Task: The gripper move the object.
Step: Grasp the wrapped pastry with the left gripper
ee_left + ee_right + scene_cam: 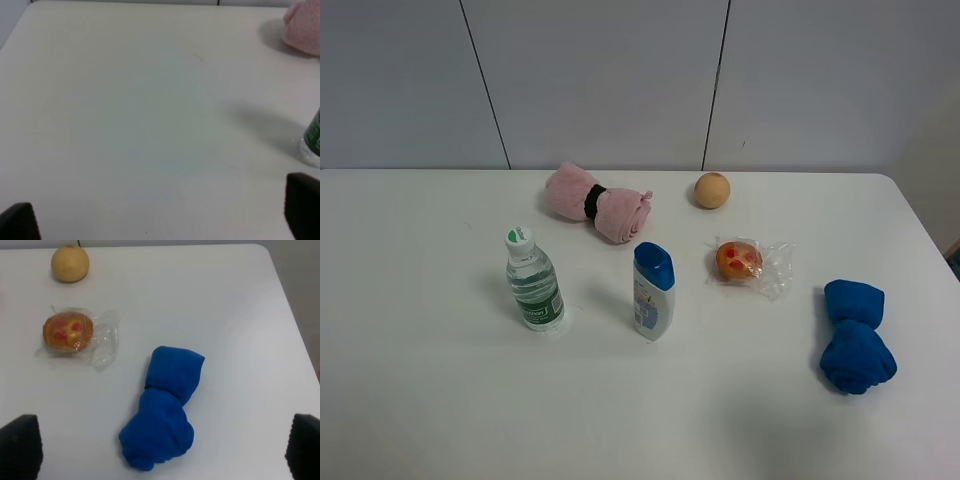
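The object, a small orange bun with red spots in clear crinkly plastic, lies on the white table right of the middle; it also shows in the right wrist view. Neither arm shows in the high view. In the left wrist view my left gripper is open and empty, only its black fingertips showing above bare table. In the right wrist view my right gripper is open and empty, its fingertips wide apart, with the bun far ahead of it.
A plain tan ball sits behind the bun. A blue rolled towel lies at the right, a pink rolled towel at the back. A water bottle and a white bottle with blue cap stand mid-table.
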`<state>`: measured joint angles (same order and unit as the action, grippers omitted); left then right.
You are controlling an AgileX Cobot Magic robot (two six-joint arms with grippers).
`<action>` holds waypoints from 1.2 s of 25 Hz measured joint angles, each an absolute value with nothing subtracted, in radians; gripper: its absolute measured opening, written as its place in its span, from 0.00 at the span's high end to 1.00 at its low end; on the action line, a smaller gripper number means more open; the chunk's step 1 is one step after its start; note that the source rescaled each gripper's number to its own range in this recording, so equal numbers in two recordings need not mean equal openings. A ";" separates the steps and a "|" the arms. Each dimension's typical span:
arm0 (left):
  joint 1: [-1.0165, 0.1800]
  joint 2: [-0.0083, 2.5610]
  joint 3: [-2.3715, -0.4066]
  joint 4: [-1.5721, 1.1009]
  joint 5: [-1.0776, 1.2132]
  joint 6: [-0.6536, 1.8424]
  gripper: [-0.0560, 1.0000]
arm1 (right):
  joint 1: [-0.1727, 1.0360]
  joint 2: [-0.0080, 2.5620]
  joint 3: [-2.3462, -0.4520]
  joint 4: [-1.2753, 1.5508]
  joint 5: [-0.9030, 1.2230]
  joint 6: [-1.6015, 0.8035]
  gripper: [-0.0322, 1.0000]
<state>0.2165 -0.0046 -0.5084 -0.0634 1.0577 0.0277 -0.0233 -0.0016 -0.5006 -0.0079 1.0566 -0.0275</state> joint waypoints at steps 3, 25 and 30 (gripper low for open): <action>0.217 -0.005 -0.508 -0.063 1.058 0.028 0.00 | -0.023 -0.002 -0.501 -0.008 1.057 -0.027 0.00; 0.217 -0.003 -0.508 -0.065 1.058 0.028 0.00 | -0.023 -0.002 -0.501 -0.008 1.057 -0.027 0.00; 0.217 0.104 -0.541 -0.103 1.060 0.094 0.00 | -0.023 -0.002 -0.501 -0.008 1.057 -0.027 0.00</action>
<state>0.2165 0.1038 -0.5414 -0.1030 1.0604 0.0943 -0.0233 -0.0016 -0.5006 -0.0079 1.0566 -0.0275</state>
